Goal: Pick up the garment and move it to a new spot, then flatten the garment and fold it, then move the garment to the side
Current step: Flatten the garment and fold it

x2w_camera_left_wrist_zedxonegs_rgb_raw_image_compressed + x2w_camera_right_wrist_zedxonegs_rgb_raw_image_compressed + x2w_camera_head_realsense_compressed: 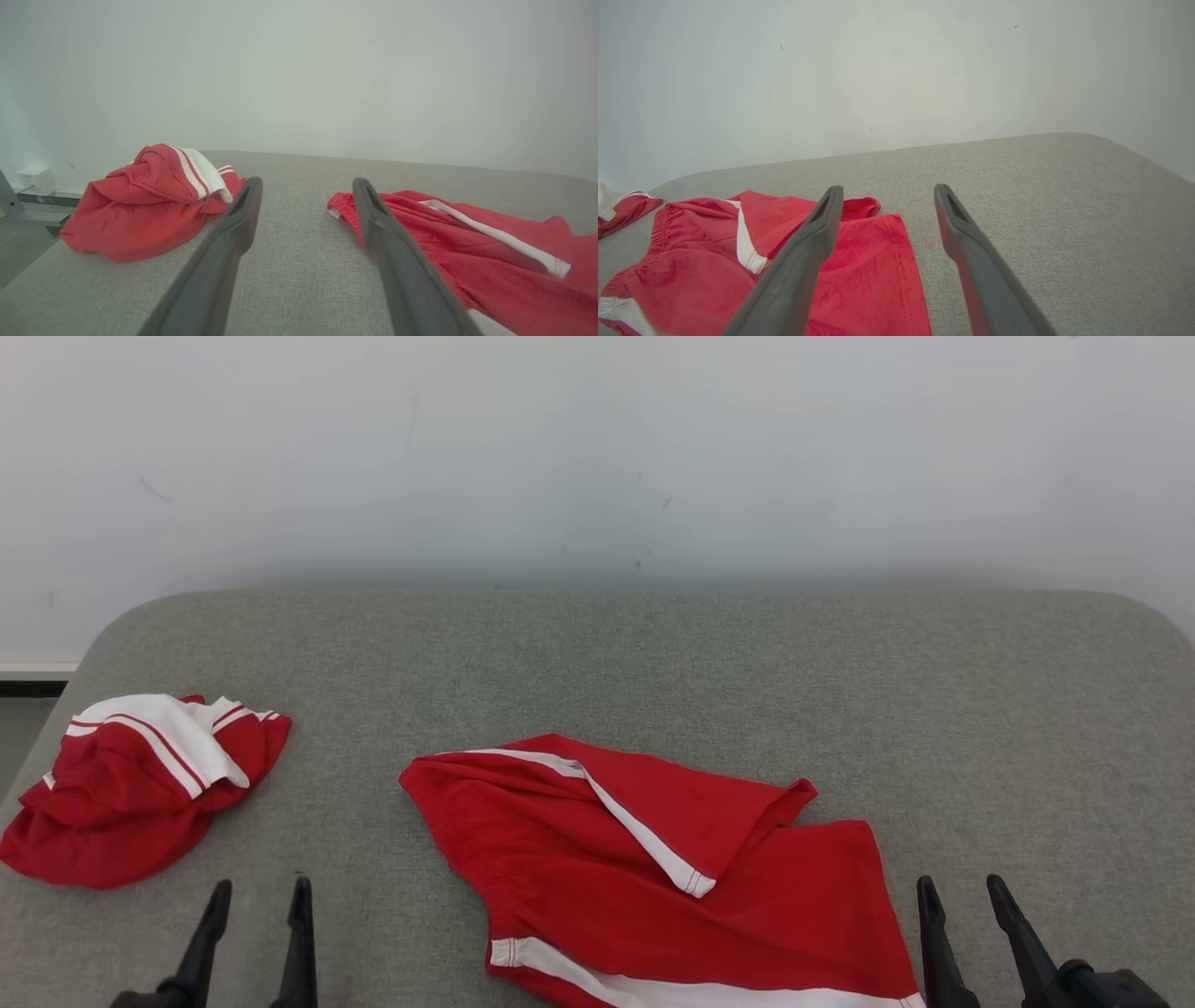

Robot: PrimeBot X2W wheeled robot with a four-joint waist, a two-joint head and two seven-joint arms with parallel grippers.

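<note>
Both hands sit at the bottom edge of the head view, fingers pointing up-frame: left hand [260,885] lower left, right hand [959,882] lower right. Each has its two dark fingers spread apart with nothing between them.

Red shorts [579,887] lie on the grey fabric-topped desk [653,653], front centre, between the two hands and closer to the right one. The right hand's inner finger is just beside the shorts' right edge; cannot tell if it touches. The shorts are not flat. An upper layer is folded over on a diagonal with a white stripe along its edge. A second white band runs along the near side and is cut off by the frame bottom.

Left wrist view: left hand [307,183] points at bare desk, with the shorts [467,266] to the right of its fingers and the gathered waistband end nearest them. A crumpled red and white cloth [140,214] sits to the left, and a small white box [37,179] is on the wall base beyond it.

Right wrist view: right hand [888,188] spread, one finger over the shorts [873,280] in frame, the other over bare desk.

In the head view the crumpled cloth [121,803] is at the desk's left edge, well apart from the shorts. A plain pale wall [597,457] stands behind.
</note>
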